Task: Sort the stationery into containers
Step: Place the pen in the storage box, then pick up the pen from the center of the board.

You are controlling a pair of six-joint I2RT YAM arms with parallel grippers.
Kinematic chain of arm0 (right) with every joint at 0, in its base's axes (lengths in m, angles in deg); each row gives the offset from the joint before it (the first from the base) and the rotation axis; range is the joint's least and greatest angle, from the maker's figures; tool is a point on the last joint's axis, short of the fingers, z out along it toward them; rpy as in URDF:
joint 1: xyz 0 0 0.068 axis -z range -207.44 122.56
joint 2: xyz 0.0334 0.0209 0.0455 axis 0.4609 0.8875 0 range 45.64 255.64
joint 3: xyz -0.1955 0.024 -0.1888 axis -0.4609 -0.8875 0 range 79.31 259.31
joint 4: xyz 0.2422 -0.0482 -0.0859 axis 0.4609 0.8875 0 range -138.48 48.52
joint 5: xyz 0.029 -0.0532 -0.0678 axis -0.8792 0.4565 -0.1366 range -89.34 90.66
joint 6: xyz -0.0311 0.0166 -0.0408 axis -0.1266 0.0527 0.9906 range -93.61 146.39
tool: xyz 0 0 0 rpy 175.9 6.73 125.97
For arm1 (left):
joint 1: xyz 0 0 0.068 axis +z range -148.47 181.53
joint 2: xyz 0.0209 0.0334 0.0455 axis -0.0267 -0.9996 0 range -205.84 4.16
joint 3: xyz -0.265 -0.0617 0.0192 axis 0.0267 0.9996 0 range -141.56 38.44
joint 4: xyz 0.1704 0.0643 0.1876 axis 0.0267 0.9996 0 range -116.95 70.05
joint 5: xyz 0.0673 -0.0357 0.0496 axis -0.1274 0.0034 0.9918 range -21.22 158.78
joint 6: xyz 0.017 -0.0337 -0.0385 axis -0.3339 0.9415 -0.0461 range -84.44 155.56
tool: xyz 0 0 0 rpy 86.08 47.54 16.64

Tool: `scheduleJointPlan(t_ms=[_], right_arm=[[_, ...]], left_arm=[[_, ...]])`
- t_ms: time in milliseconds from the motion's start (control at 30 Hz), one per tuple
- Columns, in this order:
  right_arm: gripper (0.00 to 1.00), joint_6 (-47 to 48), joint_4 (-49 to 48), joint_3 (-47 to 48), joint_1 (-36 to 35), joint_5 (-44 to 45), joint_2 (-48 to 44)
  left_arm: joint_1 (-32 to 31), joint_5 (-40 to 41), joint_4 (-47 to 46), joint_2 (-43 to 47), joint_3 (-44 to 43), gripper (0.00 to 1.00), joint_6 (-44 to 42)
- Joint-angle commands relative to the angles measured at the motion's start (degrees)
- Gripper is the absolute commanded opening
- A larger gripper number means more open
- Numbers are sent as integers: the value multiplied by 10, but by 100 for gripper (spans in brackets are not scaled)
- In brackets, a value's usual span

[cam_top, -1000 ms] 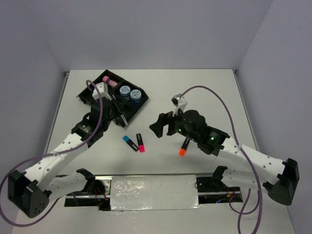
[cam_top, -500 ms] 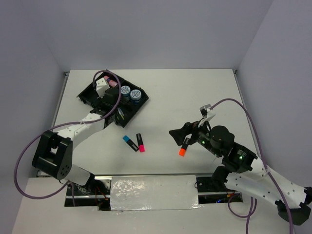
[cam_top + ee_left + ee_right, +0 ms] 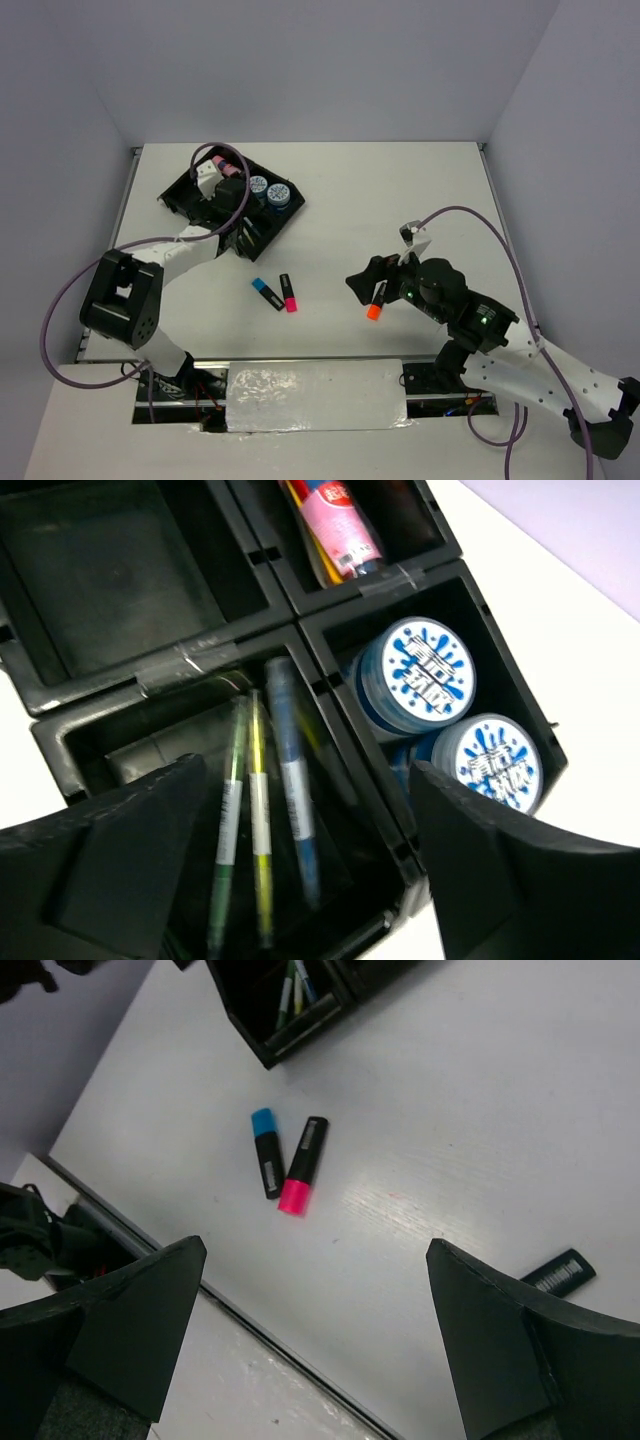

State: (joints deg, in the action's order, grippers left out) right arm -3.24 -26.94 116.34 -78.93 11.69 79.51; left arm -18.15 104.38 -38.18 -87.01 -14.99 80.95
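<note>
The black four-compartment tray (image 3: pixel 187 190) (image 3: pixel 150 670) sits at the far left. My left gripper (image 3: pixel 232 222) (image 3: pixel 310 880) hangs open over its near compartment, where a green, a yellow and a blue pen (image 3: pixel 290 780) lie loose. Two blue tubs (image 3: pixel 430 675) (image 3: pixel 268 189) fill the right compartment and a pink-capped tube (image 3: pixel 345 530) lies in the far one. A blue highlighter (image 3: pixel 265 292) (image 3: pixel 265 1150) and a pink highlighter (image 3: pixel 289 294) (image 3: pixel 303 1165) lie side by side on the table. My right gripper (image 3: pixel 368 280) (image 3: pixel 315 1350) is open high above the table, near the orange highlighter (image 3: pixel 375 304) (image 3: pixel 558 1272).
One tray compartment (image 3: pixel 110 580) holds nothing. A metal rail with foil (image 3: pixel 315 392) runs along the near table edge between the arm bases. Grey walls close in the table on three sides.
My left gripper reached farther over the tray and opened; the pens now lie free in the near compartment. The right arm swung out to the right, then edged back left near the orange highlighter.
</note>
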Motion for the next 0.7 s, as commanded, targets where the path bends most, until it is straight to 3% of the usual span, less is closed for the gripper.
scheduleJointPlan(t_ms=[0, 167, 367, 500, 667], right_arm=[[100, -16, 21, -2, 2, 31, 18], [100, -77, 84, 11, 5, 117, 92], [100, -160, 139, 31, 17, 156, 172], [100, -205, 162, 34, 21, 195, 196], [100, -217, 141, 14, 21, 161, 169]], left_arm=[[2, -30, -6, 40, -21, 99, 22], [-8, -95, 119, 120, -79, 99, 10], [-79, -60, 421, 165, -150, 99, 55], [-204, -37, 521, 189, -95, 99, 177], [-275, -20, 569, 201, 1, 99, 345]])
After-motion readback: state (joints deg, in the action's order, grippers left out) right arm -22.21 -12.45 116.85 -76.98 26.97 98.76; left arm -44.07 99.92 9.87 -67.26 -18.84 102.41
